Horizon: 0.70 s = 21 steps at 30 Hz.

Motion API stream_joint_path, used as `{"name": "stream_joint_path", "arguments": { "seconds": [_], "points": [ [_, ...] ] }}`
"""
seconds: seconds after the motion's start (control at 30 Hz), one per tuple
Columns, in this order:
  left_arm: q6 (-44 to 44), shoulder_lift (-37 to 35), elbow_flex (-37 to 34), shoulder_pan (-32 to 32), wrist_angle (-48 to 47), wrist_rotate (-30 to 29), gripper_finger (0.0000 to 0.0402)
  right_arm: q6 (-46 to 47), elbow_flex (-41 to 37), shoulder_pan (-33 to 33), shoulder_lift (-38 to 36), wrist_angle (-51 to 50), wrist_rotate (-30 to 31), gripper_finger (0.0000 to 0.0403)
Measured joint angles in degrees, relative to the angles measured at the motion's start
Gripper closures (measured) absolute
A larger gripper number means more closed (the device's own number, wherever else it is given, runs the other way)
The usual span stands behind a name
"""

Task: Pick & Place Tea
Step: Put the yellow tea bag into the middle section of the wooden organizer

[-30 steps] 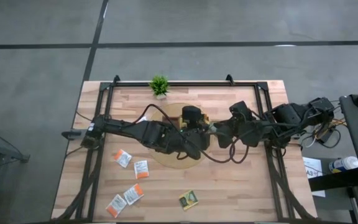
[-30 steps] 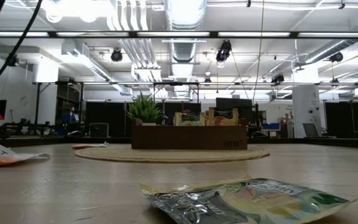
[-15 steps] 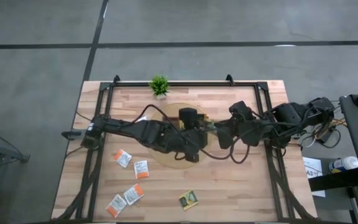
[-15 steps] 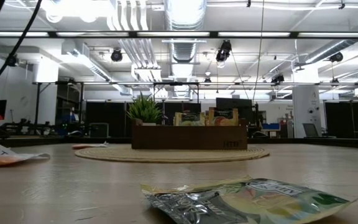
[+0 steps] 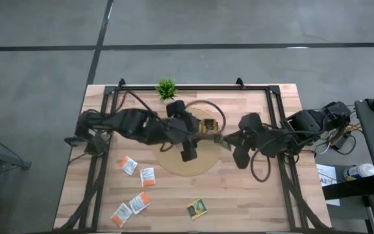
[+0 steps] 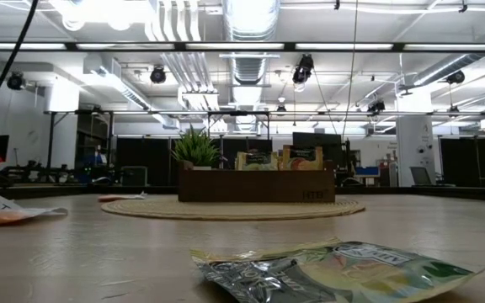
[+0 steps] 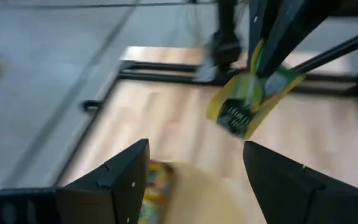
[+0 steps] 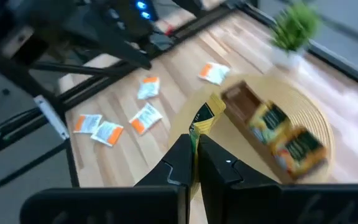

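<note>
A green-and-yellow tea sachet (image 8: 205, 118) is pinched between the closed fingers of the right end effector (image 8: 194, 163) and held above the round mat (image 5: 203, 166). The left end effector (image 7: 194, 168) is spread wide and empty. Other sachets (image 5: 137, 175) are scattered on the desk (image 5: 252, 201).

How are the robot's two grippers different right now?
The left gripper has its fingers wide apart and holds nothing; the right gripper is pinched shut on a green-and-yellow tea sachet. In the view from above, the left gripper sits over the round mat, while the right gripper reaches in at the mat's right side. Both are dark and two-fingered.
</note>
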Motion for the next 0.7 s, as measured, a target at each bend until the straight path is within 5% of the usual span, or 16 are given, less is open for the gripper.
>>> {"name": "stream_joint_path", "arguments": {
  "seconds": [0.43, 0.7],
  "points": [
    [-11.7, -1.3, -0.1, 2.0, 4.1, 18.3, 0.0148, -15.2, 0.0, 2.1, 0.0, 7.6, 0.7, 0.0390],
    [-14.4, -1.3, -1.0, 3.1, 5.6, 20.4, 0.0148, -23.5, 0.0, 3.9, 0.0, 13.9, 0.5, 0.0390]
  ]
}}
